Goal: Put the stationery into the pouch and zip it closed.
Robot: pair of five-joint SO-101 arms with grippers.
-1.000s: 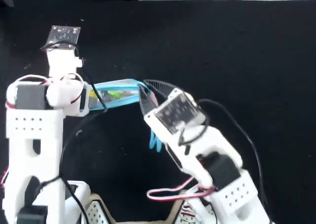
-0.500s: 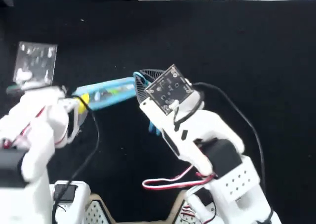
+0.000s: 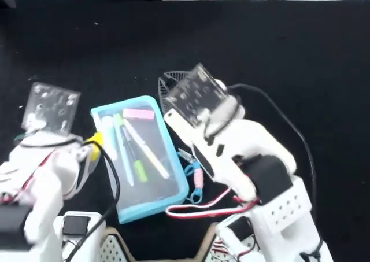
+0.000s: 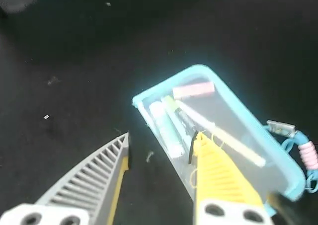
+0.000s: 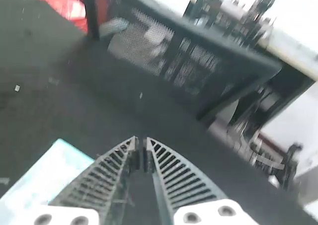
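The blue-rimmed clear pouch [image 3: 151, 199] lies flat on the black table between the two arms. Inside it are a pink eraser [image 3: 139, 114], a green marker [image 3: 130, 158] and other pens. A pink and blue coiled cord [image 3: 195, 181] trails from its zip end. In the left wrist view the pouch [image 4: 278, 155] lies just beyond my left gripper [image 4: 161, 135], which is open and empty, its yellow finger [image 4: 218, 175] over the pouch's edge. My right gripper [image 5: 142, 141] is shut on nothing, raised above the pouch's far corner [image 5: 44, 180]; its dark fingers [image 3: 166, 87] point away from the pouch.
Black cloth [image 3: 289, 59] covers the table, with free room at the back and right. The arm bases [image 3: 87, 233] stand at the front edge. Beyond the table are dark mesh furniture [image 5: 189, 61] and a red object [image 5: 67, 6].
The pouch, held up on edge between both grippers a second ago, now lies flat and free. The left arm pulled back and opened; the right gripper lifted off it.
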